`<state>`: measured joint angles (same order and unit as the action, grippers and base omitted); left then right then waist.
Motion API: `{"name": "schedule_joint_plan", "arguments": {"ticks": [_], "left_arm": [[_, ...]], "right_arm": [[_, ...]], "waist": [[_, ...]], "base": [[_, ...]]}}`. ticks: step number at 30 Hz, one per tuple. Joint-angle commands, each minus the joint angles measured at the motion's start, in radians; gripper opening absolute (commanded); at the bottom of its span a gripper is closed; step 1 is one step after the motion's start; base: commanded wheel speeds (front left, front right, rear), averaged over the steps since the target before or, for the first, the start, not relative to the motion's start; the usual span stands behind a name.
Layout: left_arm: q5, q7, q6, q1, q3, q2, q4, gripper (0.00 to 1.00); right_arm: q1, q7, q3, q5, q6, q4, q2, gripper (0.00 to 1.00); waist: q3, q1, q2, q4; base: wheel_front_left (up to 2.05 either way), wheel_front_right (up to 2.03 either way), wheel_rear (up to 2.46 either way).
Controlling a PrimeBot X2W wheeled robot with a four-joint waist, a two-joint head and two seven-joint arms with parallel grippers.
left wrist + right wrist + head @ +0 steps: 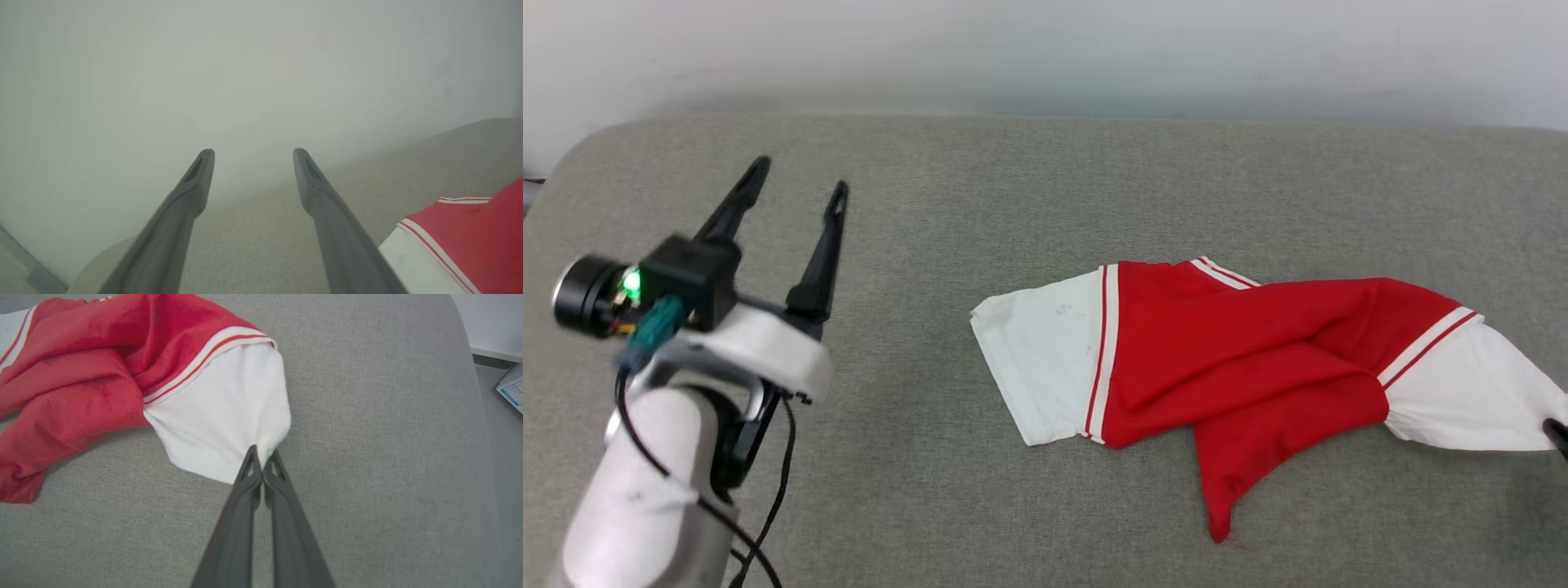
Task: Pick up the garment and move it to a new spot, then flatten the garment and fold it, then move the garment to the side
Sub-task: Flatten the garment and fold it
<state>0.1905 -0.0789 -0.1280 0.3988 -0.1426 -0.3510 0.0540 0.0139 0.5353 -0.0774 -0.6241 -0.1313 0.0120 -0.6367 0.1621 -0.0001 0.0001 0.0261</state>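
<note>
Garment (pixel 1241 343) pinched at one sleeve tip by the right gripper (pixel 261 451), low in the middle of the right wrist view.

Clenched fully with that gripper on the hem corner of the white sleeve (pixel 220 416), with the cloth gathered to a point between the jaws. Spread wide and holding nothing with the left gripper (pixel 799 181), raised at the left of the head view, well apart from the cloth. Outward from the grip: a twisted, crumpled red band lying across the right half of the grey padded surface (pixel 931 506), a second white sleeve (pixel 1045 359) flat at its left end, a red tail pointing to the lower edge. Probably light, soft and limp; likely to drape and drag along, not to keep any shape. For flattening, better to take hold at both sleeve hems or the shoulder seams, one gripper on each.
</note>
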Motion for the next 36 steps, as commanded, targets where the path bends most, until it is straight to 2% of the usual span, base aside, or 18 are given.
{"name": "schedule_joint_plan", "arguments": {"ticks": [1, 4, 8, 9, 13, 14, 19, 26, 36], "left_arm": [[0.044, 0.05, -0.001, 0.036, -0.043, -0.031, 0.006, 1.0], [0.148, 0.171, 0.0, 0.118, -0.14, -0.104, 0.015, 1.0], [0.274, 0.317, -0.001, 0.216, -0.258, -0.17, 0.037, 1.0], [0.348, 0.416, -0.001, 0.284, -0.343, -0.208, 0.064, 1.0], [0.43, 0.545, -0.001, 0.362, -0.463, -0.241, 0.105, 1.0], [0.43, 0.545, -0.001, 0.362, -0.463, -0.241, 0.105, 1.0], [0.509, 0.667, -0.001, 0.447, -0.596, -0.258, 0.168, 1.0], [0.593, 0.778, -0.001, 0.546, -0.764, -0.27, 0.242, 1.0], [0.654, 0.808, -0.001, 0.634, -0.955, -0.278, 0.353, 1.0]], "right_arm": [[0.009, -0.006, 0.0, 0.008, 0.001, 0.004, 0.008, 0.0], [0.002, -0.011, 0.004, 0.019, 0.001, 0.005, 0.014, 0.0], [-0.016, -0.017, 0.015, 0.024, 0.001, 0.009, 0.023, 0.0], [-0.03, -0.024, 0.025, 0.027, 0.001, 0.01, 0.026, 0.0], [-0.048, -0.034, 0.036, 0.029, 0.001, 0.008, 0.029, 0.0], [-0.048, -0.034, 0.036, 0.029, 0.001, 0.008, 0.029, 0.0], [-0.078, -0.045, 0.055, 0.034, 0.001, 0.007, 0.039, 0.0], [-0.125, -0.054, 0.083, 0.042, 0.001, 0.0, 0.047, 0.0], [-0.185, -0.068, 0.125, 0.05, 0.001, -0.01, 0.062, 0.0]], "waist": [[0.004, 0.0001, -0.0001, -0.011], [0.013, 0.0001, -0.0001, -0.026], [0.031, 0.0001, -0.0001, -0.044], [0.047, 0.0001, -0.0001, -0.058], [0.074, 0.0001, -0.0001, -0.075], [0.074, 0.0001, -0.0001, -0.075], [0.113, 0.0001, -0.0001, -0.098], [0.168, 0.0001, -0.0001, -0.127], [0.233, 0.0001, -0.0001, -0.159]], "base": [[0.0, 0.0, 0.0], [0.0, 0.0, 0.0], [0.0, 0.0, 0.0], [0.0, 0.0, 0.0], [0.0, 0.0, 0.0], [0.0, 0.0, 0.0], [0.0, 0.0, 0.0], [0.0, 0.0, 0.0], [0.0, 0.0, 0.0]]}}
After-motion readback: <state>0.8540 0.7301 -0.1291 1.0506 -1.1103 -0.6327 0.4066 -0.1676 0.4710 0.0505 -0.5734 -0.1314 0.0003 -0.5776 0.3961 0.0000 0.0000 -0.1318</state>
